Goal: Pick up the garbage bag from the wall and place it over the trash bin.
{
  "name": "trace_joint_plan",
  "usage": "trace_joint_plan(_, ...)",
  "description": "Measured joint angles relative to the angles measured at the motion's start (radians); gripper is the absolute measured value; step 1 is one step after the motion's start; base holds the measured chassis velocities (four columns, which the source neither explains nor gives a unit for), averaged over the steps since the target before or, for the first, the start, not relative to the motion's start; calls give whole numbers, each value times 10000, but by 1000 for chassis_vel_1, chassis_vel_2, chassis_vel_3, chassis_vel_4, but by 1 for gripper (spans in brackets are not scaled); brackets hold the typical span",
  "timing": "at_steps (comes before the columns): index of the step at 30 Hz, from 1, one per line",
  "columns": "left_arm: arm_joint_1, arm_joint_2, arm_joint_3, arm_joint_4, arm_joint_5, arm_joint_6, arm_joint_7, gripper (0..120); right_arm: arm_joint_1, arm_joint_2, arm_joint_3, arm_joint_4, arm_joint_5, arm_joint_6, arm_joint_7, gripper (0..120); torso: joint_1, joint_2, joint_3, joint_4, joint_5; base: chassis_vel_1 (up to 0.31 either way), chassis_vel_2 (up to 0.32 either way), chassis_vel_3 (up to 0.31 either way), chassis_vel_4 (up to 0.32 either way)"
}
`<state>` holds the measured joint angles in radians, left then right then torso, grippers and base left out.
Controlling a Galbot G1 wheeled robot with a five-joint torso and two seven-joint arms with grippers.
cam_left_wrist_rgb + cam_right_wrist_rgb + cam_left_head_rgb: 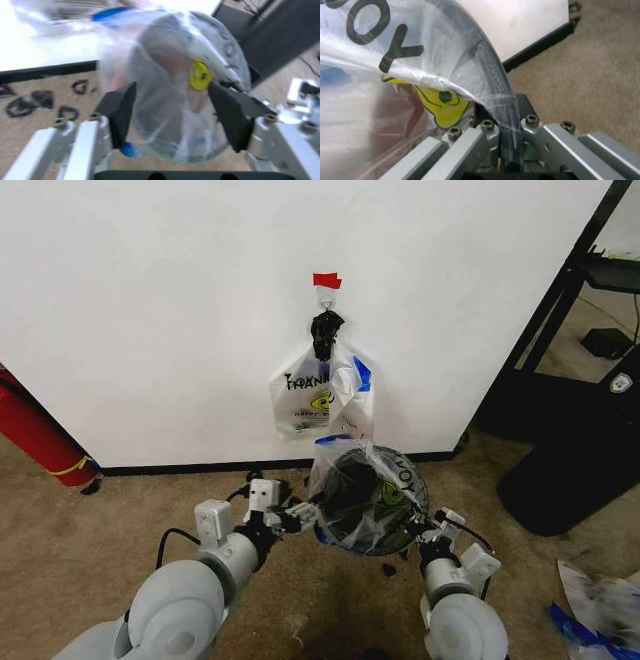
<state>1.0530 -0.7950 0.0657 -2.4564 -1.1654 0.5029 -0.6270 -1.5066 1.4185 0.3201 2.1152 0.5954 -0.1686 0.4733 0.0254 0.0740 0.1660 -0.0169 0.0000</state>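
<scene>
Bracketing the trash bin [352, 492] from both sides, the two arms sit low over the carpet [100, 560], with the garbage bag [385, 480] draped across the bin's mouth. The right gripper [425, 532] is at the bin's right rim; in the right wrist view its fingers [517, 108] are closed tight on the dark rim with bag film pinched against it. The left gripper [300, 518] is at the bin's left side; in the left wrist view its two dark pads [120, 108] stand wide apart with the bag-covered bin beyond and between them, holding nothing. Risk assessment: the film is thin and slack, covers the rim unevenly, and on the left appears loose, so any pull from the right could drag it off that side or tear it where it is pinched. The bin looks light and could tip or slide if the clamped rim is levered. Farther back, the remaining bags [315, 395] hang from a black knot [325, 332] on the hook [327, 298] directly above the bin; their lower edge reaches nearly to the draped bag, so a lift could snag them. The wall [150, 310] and baseboard [180, 468] close off the far side; a red cylinder [35, 435] stands to the left and a black stand [570, 450] to the right. Open carpet lies on the near side.
</scene>
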Motion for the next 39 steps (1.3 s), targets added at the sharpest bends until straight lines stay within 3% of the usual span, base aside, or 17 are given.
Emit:
trace_joint_plan(9,-2340,-428,2481,919,-305,320,-501,20,-10,259,-140,32,-789,182,7,0,1,0,1,-3,1,0,0,0,0)
trace_joint_plan(15,-3200,-820,3329,1616,-568,394,-896,0,-43,373,-176,32,-908,210,9,0,1,0,1,-2,1,0,0,0,0)
trace_joint_plan(18,-3359,-954,3424,1820,-657,439,-987,0,-55,392,-197,32,-970,234,3,0,0,0,1,-1,0,0,0,0,0)
trace_joint_plan(24,-3967,-1977,3078,2375,-1772,1062,-1940,0,-111,423,-334,-113,-1870,524,-170,0,1,0,1,0,0,0,0,0,0)
trace_joint_plan(36,-4827,-3177,3842,3589,-2076,803,-2195,0,-39,440,-510,-50,-2402,740,-324,0,1,0,1,0,2,0,0,0,0)
trace_joint_plan(39,-4978,-3738,4030,4226,-1971,686,-2313,0,-75,497,-604,-47,-2509,793,-366,0,1,-1,1,-3,2,0,0,0,0)
